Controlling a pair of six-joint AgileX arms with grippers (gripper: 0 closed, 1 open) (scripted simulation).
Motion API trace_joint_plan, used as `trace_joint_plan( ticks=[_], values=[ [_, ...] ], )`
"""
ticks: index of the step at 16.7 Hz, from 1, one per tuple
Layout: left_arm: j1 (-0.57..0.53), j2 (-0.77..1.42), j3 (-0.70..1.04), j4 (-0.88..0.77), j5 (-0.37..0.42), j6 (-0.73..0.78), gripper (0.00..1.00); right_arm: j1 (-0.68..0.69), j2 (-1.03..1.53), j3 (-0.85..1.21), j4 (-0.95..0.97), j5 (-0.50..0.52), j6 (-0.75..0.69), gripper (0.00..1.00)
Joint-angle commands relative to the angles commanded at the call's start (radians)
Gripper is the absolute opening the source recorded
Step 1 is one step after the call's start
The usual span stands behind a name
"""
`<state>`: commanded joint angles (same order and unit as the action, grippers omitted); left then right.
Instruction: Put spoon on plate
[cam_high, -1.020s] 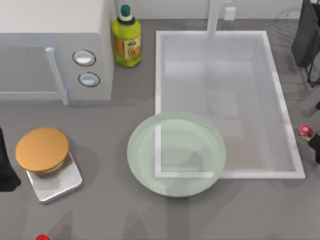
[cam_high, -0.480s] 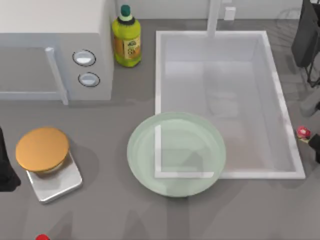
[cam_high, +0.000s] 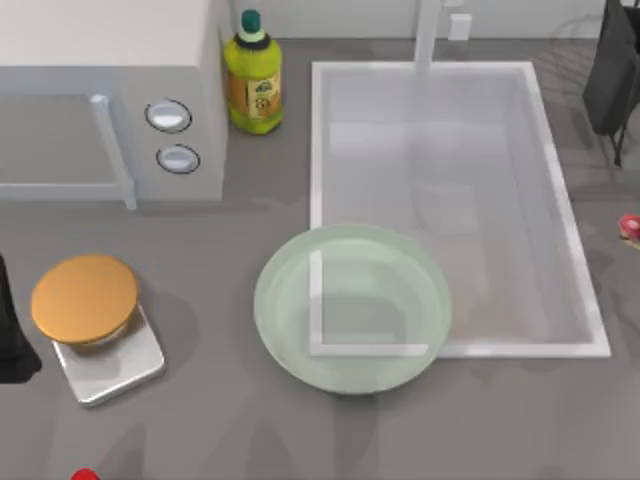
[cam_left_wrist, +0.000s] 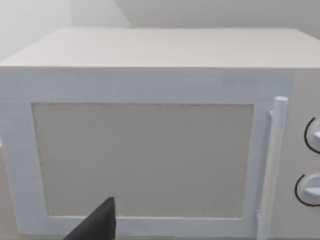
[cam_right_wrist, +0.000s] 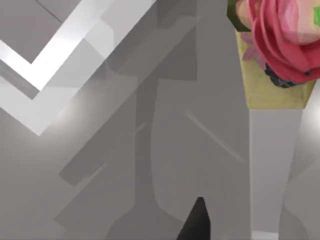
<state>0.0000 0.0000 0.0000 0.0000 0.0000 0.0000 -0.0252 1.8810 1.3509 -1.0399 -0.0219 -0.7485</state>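
light: even, bright | shadows: soft, on table (cam_high: 220, 420) | blur: slight

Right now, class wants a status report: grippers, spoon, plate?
Left gripper parked facing microwave. Right gripper low by red-pink piece, table's right edge. Spoon not yet on plate.

Grey counter (cam_high: 210, 420): microwave (cam_high: 110, 100); oil bottle (cam_high: 252, 80); scale (cam_high: 100, 335); plate (cam_high: 352, 306)

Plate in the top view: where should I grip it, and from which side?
Pinch the plate's raised rim, one finger inside, one outside, probably coming from the top view's bottom edge. That part lies over bare counter, while the far part overhangs the sink corner; the wide shallow dish offers no other hold.
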Motion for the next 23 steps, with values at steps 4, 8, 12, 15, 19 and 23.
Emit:
trace_joint_plan(
  ticks=[4,8,12,15,19,23],
  values=[
    [0.0,0.0,0.0,0.0,0.0,0.0,1.0,-0.001,-0.05,0.074,-0.1,0.0,0.001,0.0],
    [0.0,0.0,0.0,0.0,0.0,0.0,1.0,0.0,-0.047,0.072,-0.099,-0.001,0.003,0.0],
    [0.0,0.0,0.0,0.0,0.0,0.0,1.0,0.026,-0.02,0.105,-0.108,0.001,-0.094,0.0],
    [0.0,0.0,0.0,0.0,0.0,0.0,1.0,0.076,0.028,0.161,-0.127,0.005,-0.281,0.0],
    [0.0,0.0,0.0,0.0,0.0,0.0,1.0,0.172,0.111,0.252,-0.16,0.011,-0.675,0.0],
    [0.0,0.0,0.0,0.0,0.0,0.0,1.0,0.29,0.202,0.34,-0.196,0.017,-1.224,0.0]
  ],
)
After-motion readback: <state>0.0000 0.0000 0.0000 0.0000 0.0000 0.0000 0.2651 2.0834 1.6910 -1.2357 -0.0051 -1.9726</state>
